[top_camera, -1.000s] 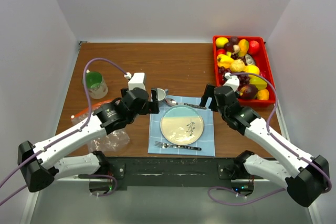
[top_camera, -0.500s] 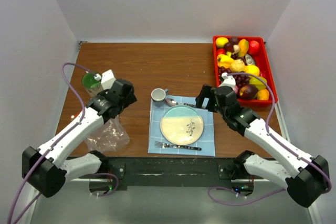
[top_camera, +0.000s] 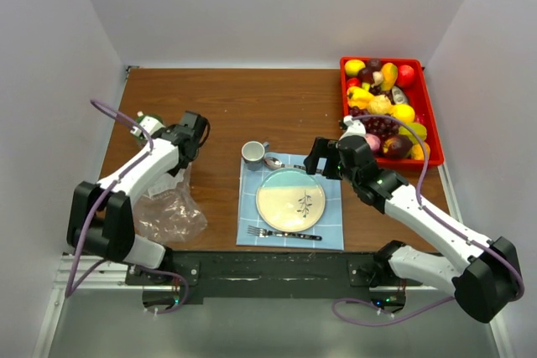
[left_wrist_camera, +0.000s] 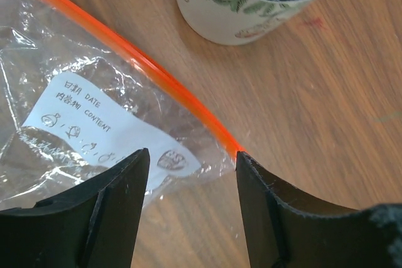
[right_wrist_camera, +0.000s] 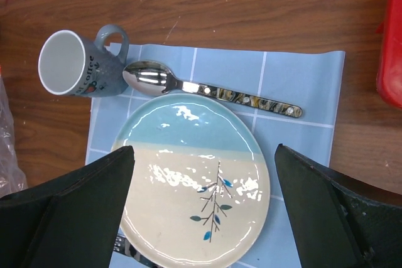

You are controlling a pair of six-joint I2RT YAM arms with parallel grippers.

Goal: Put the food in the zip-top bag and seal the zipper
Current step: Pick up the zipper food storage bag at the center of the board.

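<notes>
Now, at the left of the brown wooden surface, the clear crinkly zip-top bag is lying empty. The right pincer and left pincer are both gaping, holding nothing. The left seems to be getting ready to pinch the end of the thin orange-red zipper.

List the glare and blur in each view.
Right wrist view: white glare patches on the plate, and the spoon bowl mirrors the lights. Left wrist view: the bag glints along its creases; the near fingers look soft. Top view: even light, faint shadows.
</notes>
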